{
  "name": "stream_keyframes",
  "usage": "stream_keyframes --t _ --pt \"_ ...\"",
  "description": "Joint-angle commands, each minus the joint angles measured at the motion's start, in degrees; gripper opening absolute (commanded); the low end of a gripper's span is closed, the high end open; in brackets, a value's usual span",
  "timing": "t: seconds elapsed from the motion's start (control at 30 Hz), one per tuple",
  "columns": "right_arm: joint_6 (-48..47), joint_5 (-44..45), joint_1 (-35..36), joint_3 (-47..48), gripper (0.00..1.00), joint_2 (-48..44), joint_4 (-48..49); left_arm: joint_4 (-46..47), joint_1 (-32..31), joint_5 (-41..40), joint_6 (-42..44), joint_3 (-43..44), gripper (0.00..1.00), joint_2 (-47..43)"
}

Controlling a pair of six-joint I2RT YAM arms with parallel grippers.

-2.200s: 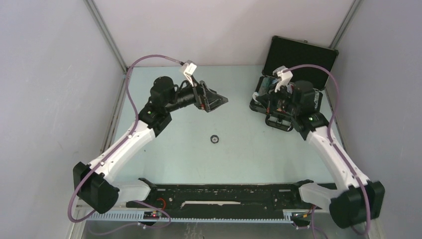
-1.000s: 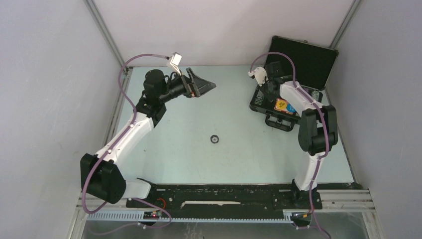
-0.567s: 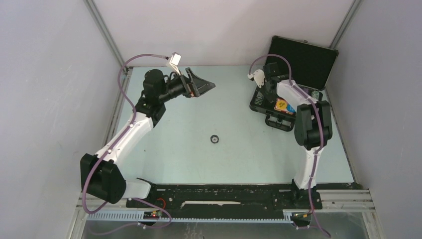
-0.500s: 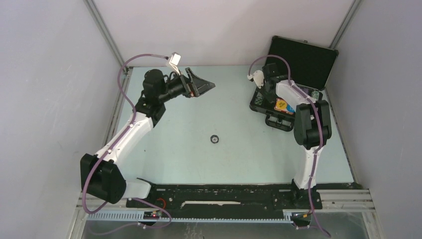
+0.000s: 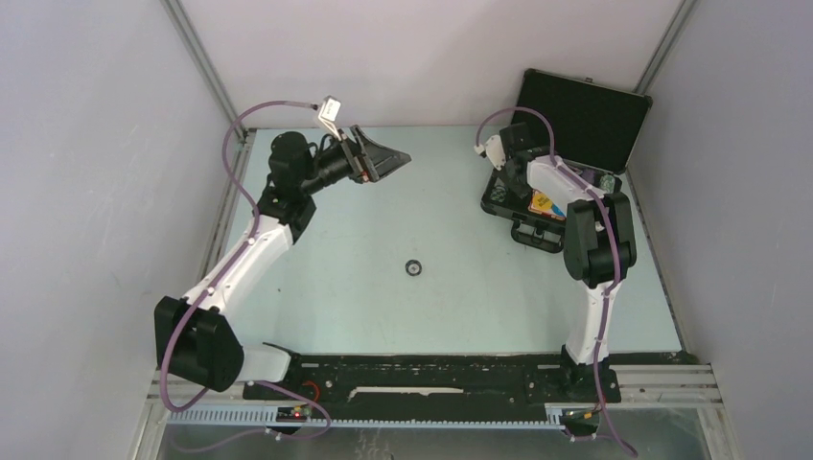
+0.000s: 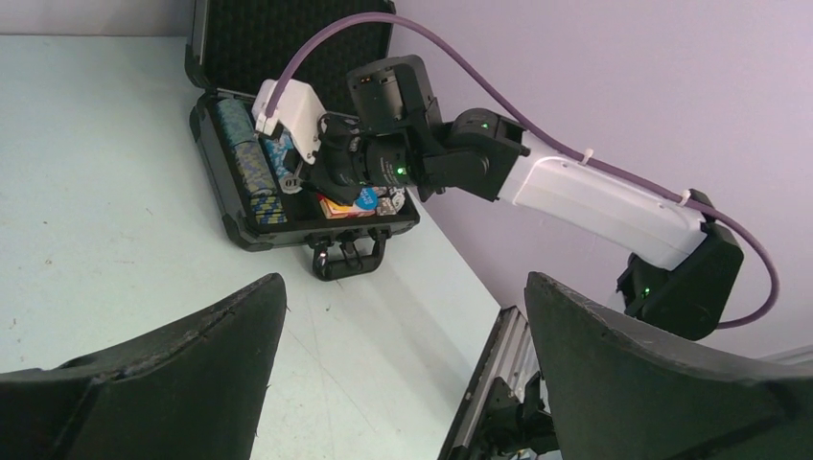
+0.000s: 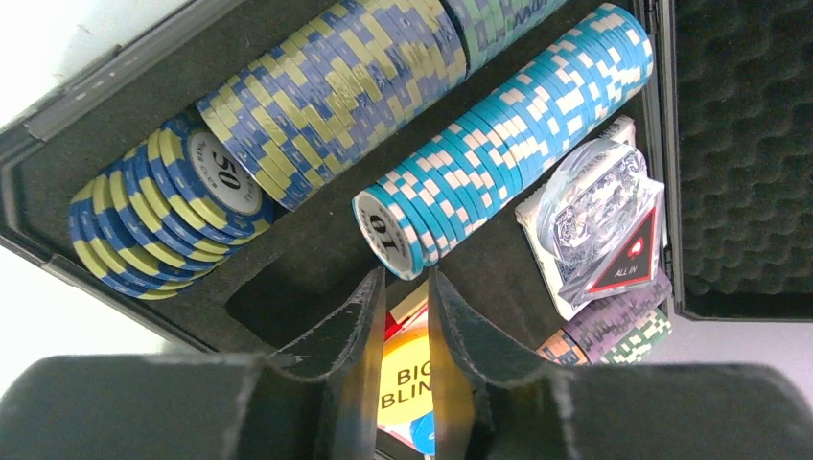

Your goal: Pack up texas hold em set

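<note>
The black briefcase (image 5: 586, 107) stands open at the far right of the table, its lid upright. Inside lie a row of light blue chips (image 7: 499, 125), a blue-and-yellow row (image 7: 316, 96), a wrapped card deck (image 7: 587, 196) and a triangular "ALL IN" token (image 7: 628, 261). My right gripper (image 7: 405, 276) points down into the case with its jaws a narrow gap apart. A yellow "BIG BLIND" disc (image 7: 403, 379) lies below that gap, over a blue disc (image 7: 422, 436). My left gripper (image 6: 403, 283) hangs wide open and empty above the far left of the table (image 5: 403, 156).
A small dark ring-shaped disc (image 5: 414, 267) lies alone mid-table. The case handle (image 6: 347, 257) faces the near side. The right arm (image 5: 596, 240) rises steeply beside the case. Grey walls close in the table on three sides.
The right arm has folded upright and carried its gripper to the left part of the case. The left arm has drawn back a little to the left.
</note>
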Motion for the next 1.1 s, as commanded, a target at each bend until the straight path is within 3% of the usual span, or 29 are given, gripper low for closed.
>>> stream_keyframes --t 0.0,0.47,0.73,0.97,1.07 --pt "-0.87 2.71 0.45 -0.88 0.33 -1.09 1.88 5.24 1.27 2.34 -3.45 -2.01 1.00 -0.40" --pt "3.58 2.21 -1.23 -0.41 0.43 -2.77 3.75 6.91 1.95 2.98 -4.53 -2.30 1.00 -0.26" --pt "14.69 -2.49 -2.28 -4.41 0.57 -12.22 2.99 6.97 2.50 3.43 -5.05 -2.24 1.00 -0.27" --pt "22.15 -0.51 0.81 -11.68 0.66 -23.62 0.81 6.51 2.58 2.91 -4.27 -2.20 1.00 -0.57" --pt "24.74 -5.83 3.71 -16.92 0.74 -30.41 1.46 5.30 2.58 2.27 -3.62 -1.96 1.00 -0.71"
